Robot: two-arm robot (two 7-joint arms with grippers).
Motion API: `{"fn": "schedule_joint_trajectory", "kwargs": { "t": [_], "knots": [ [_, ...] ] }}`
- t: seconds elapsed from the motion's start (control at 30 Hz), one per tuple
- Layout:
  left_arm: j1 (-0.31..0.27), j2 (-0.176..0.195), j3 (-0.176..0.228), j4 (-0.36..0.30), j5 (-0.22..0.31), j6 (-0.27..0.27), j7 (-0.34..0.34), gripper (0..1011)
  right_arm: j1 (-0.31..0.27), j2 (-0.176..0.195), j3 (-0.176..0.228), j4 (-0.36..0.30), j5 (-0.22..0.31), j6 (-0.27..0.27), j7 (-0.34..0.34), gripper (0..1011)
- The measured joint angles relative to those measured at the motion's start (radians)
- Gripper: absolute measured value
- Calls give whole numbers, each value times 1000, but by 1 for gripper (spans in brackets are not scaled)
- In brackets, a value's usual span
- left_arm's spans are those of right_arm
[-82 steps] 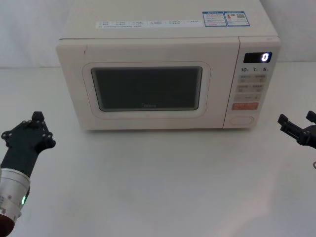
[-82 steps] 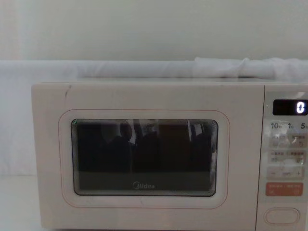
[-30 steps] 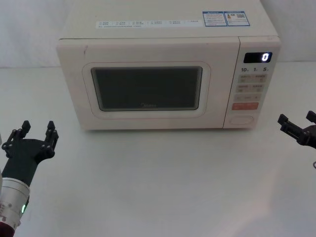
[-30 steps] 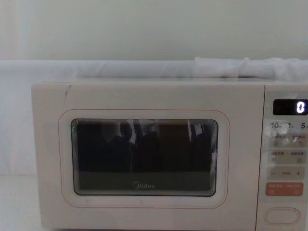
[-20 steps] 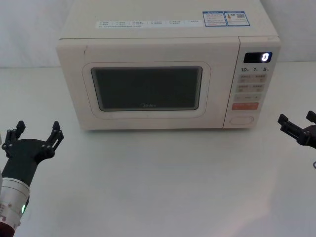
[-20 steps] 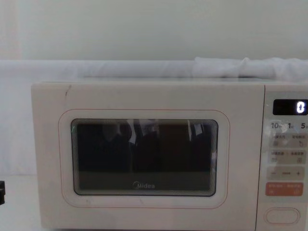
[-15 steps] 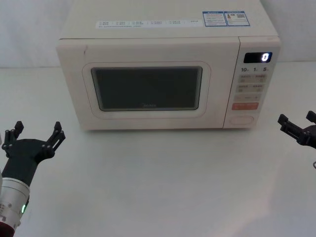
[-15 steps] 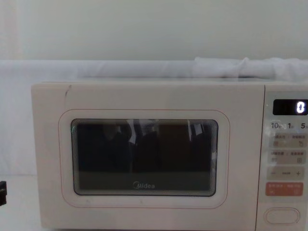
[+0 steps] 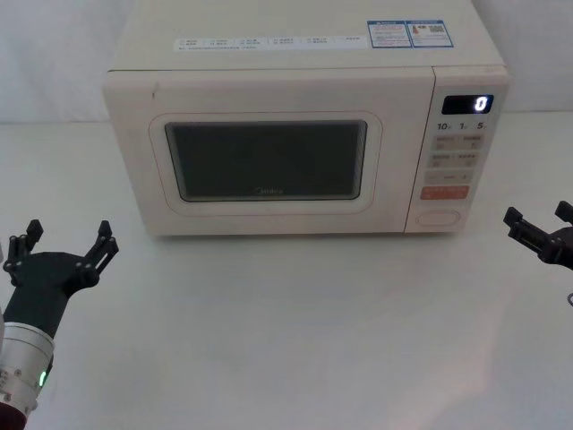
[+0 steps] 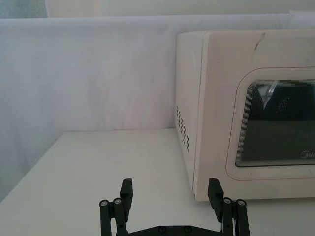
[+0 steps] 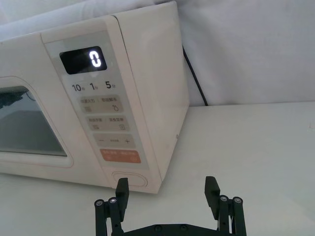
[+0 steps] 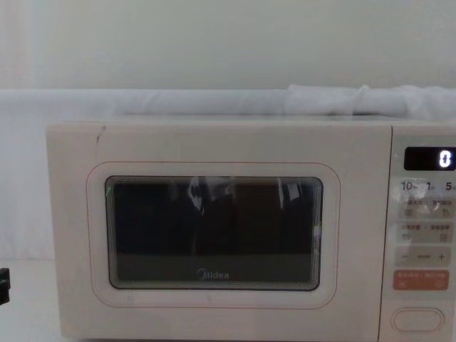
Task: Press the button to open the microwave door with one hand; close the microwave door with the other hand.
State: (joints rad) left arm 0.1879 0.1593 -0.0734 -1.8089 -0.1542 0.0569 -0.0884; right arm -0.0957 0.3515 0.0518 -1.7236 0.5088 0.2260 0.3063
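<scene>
My large cream microwave door (image 9: 269,161), with its dark rounded window and thin red outline, sits flush and closed. The wide cream pill-shaped button (image 9: 439,217) is at the bottom of the narrow control panel (image 9: 458,152), below an orange-red rectangular key (image 9: 445,192); the display reads zero.

My right end effector (image 9: 537,228), fingers spread apart and empty, hovers near the microwave's right side, level with the button but apart from it. My left end effector (image 9: 61,248), also spread and empty, waits off the front left corner, its silver wrist showing a green light.

To press well, I judge I should bring the right fingers together, line one tip squarely on the pill's centre, clear of the orange-red key, and push straight in. My left should stay outside the door's swing.

The white worktop (image 9: 295,331) is smooth. White cloth (image 12: 214,102) drapes the wall behind.
</scene>
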Motion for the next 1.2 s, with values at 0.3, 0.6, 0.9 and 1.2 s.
{"fn": "schedule_joint_trajectory", "kwargs": {
  "t": [0.3, 0.6, 0.9, 1.2],
  "knots": [
    [0, 0, 0, 0, 0, 0, 0, 1001, 0, 0, 0, 0, 0, 0, 0, 1000],
    [0, 0, 0, 0, 0, 0, 0, 1001, 0, 0, 0, 0, 0, 0, 0, 1000],
    [0, 0, 0, 0, 0, 0, 0, 1001, 0, 0, 0, 0, 0, 0, 0, 1000],
    [0, 0, 0, 0, 0, 0, 0, 1001, 0, 0, 0, 0, 0, 0, 0, 1000]
  ]
}}
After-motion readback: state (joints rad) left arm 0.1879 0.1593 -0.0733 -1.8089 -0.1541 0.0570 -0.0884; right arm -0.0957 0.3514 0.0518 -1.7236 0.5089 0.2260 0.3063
